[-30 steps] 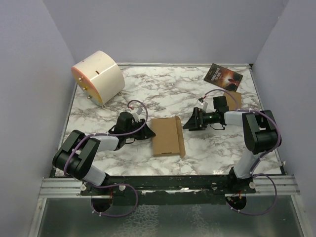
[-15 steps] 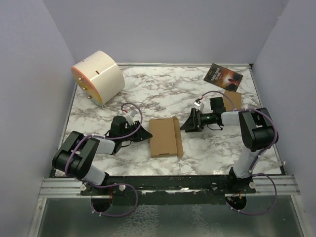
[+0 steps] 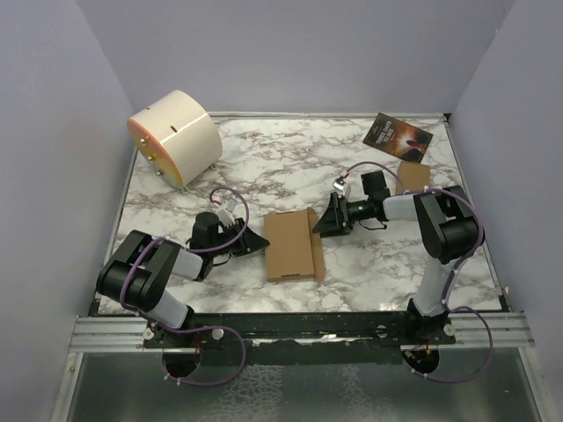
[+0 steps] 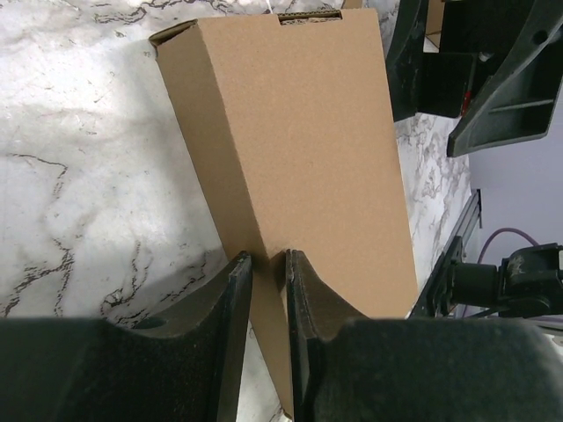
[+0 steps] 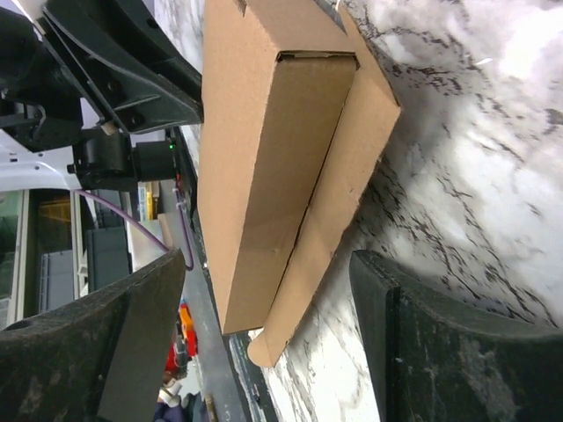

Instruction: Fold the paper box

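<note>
- The worktop (image 3: 290,167) is white, marble-patterned with grey veining, and fills the enclosure from side to side.
- A plain pale lavender back wall (image 3: 290,53) rises behind it.
- The left wall (image 3: 53,149) and right wall (image 3: 519,149) are the same lavender and close the worktop in on three sides.
- A slotted aluminium rail (image 3: 299,341) runs along the near edge, with a black strip just above it.
- Below the rail lies a grey, speckled panel (image 3: 299,387).
- The light is soft and even, with faint shadows; the left wrist view shows a brighter patch on the marble.
</note>
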{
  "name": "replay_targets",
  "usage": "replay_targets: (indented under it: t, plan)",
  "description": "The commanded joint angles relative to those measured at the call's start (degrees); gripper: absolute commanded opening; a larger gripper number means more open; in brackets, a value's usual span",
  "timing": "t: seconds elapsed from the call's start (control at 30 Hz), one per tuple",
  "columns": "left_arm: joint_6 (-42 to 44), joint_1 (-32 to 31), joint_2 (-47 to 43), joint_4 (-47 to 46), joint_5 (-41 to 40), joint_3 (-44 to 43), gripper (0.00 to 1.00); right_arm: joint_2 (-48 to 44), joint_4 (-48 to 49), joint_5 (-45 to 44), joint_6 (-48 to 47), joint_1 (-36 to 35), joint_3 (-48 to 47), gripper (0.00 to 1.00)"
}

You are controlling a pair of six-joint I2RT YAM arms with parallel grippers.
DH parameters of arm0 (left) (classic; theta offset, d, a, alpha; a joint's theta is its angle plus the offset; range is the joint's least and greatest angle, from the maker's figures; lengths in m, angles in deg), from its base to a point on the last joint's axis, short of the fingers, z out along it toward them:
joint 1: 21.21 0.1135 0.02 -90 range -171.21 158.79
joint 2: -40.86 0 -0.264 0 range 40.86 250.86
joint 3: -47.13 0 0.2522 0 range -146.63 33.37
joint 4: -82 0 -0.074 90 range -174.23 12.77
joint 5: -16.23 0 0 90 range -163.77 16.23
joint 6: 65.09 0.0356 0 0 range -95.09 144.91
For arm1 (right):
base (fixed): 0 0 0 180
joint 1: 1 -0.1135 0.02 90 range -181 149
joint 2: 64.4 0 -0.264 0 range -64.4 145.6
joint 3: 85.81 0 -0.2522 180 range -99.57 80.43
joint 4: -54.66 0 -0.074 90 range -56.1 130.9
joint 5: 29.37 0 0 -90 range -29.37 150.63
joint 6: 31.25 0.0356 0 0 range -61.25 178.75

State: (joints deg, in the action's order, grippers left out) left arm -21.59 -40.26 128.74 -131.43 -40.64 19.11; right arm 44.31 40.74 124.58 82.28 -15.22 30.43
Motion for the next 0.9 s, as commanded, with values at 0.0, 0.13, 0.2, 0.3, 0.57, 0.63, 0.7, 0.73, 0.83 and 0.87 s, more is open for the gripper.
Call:
replay_targets:
  t: [0.0, 0.13, 0.2, 0.3, 0.57, 0.63, 0.7, 0.73, 0.83, 0.87]
  plan:
    - [1.63, 0.58, 2.22, 7.33, -0.1, 2.63, 0.22, 2.01, -0.03, -1.21, -0.55, -2.78, -0.48, 0.75]
    - [1.35, 0.68, 2.13, 7.06, 0.18, 2.59, 0.22, 2.01, -0.82, -1.19, -1.06, -3.61, -1.03, 0.74]
    - [1.17, 0.68, 2.02, 7.1, 0.36, 2.52, 0.22, 1.31, -1.4, -1.46, -1.55, -3.77, -1.39, 0.74]
    - [0.7, 0.68, 1.6, 7.08, 0.74, 2.21, 0.22, -0.46, -2.74, -4.1, -2.98, -4.59, -2.06, 0.72]
    - [-1.29, 0.68, -1.24, 8.0, 1.77, 1.23, 0.21, -2.09, -10.18, -17.57, -10.35, -9.01, -5.71, 0.59]
    - [-1.42, 0.68, -2.21, 8.86, 1.77, 0.85, 0.21, -2.26, -10.93, -19.81, -11.23, -9.71, -6.22, 0.58]
    - [-1.57, 0.59, -2.84, 9.56, 1.81, 0.43, 0.21, -2.28, -11.81, -22.14, -12.08, -10.26, -6.81, 0.57]
    - [-1.6, 0.53, -2.97, 9.69, 1.89, 0.2, 0.21, -2.21, -12.34, -23.26, -12.53, -10.48, -7.17, 0.56]
    - [-1.8, 0.21, -3.19, 10.28, 2.01, -0.53, 0.21, -1.75, -13.81, -25.77, -13.84, -11.22, -8.27, 0.53]
    - [-1.91, 0.02, -3.23, 10.45, 2.03, -0.78, 0.21, -1.68, -14.34, -26.83, -14.33, -11.49, -8.72, 0.53]
